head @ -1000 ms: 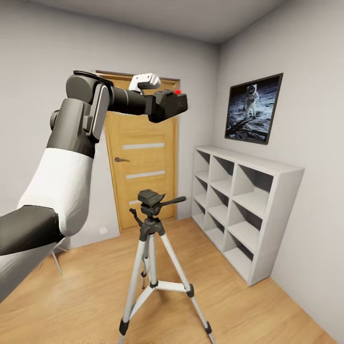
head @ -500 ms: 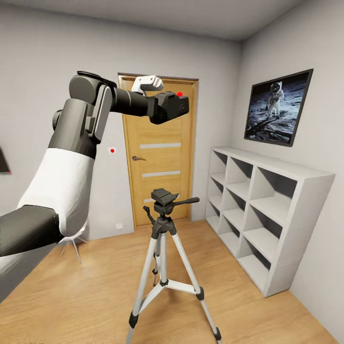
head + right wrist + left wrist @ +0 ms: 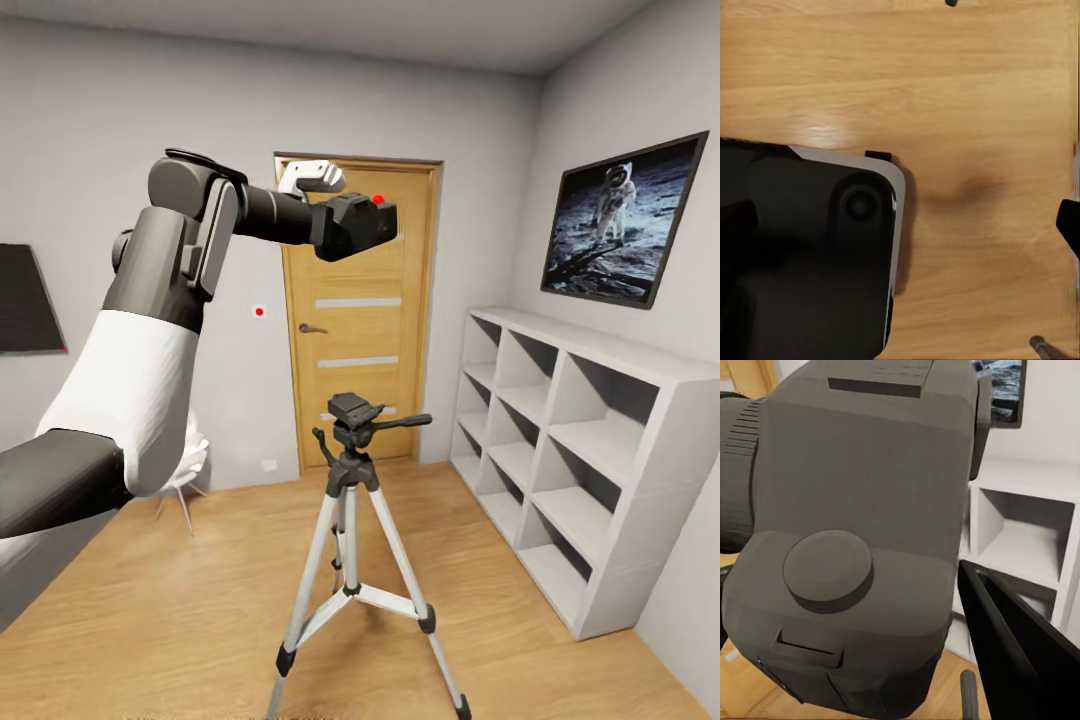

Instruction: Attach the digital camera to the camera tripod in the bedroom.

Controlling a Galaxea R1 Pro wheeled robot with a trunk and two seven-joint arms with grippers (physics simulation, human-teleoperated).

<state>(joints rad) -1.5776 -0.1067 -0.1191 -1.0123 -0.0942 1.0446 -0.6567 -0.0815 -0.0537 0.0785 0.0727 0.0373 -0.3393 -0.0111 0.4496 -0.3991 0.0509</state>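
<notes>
— Black on black: what does the left gripper (image 3: pixel 352 228) have?

— The camera (image 3: pixel 358 222). Its body sits at the end of the raised left arm, red button on top, and in the left wrist view the camera (image 3: pixel 862 532) is right up against the lens with one dark finger (image 3: pixel 1020 649) alongside it. The jaws are closed on it, as far as the head view tells.

— And below the hand?

— The tripod (image 3: pixel 355 545) stands on the plank floor (image 3: pixel 180 620), well below the camera and a little toward the shelving side, well apart from it. Legs spread, black head on top, long handle pointing toward the shelves (image 3: pixel 585 440).

— Farther out?

— Beyond the hand is the oak door (image 3: pixel 362 310) with frosted strips, set in the grey wall. Past the tripod, the cube shelves stand along the side wall, with a framed astronaut picture (image 3: pixel 625 222) above them.

— The right gripper?

— Its wrist view looks straight down at the floor (image 3: pixel 967 112) and a dark rounded part of the robot (image 3: pixel 802 255). A sliver of dark finger (image 3: pixel 1069 219) shows at the edge; I cannot tell whether that hand is wide or narrow.
</notes>
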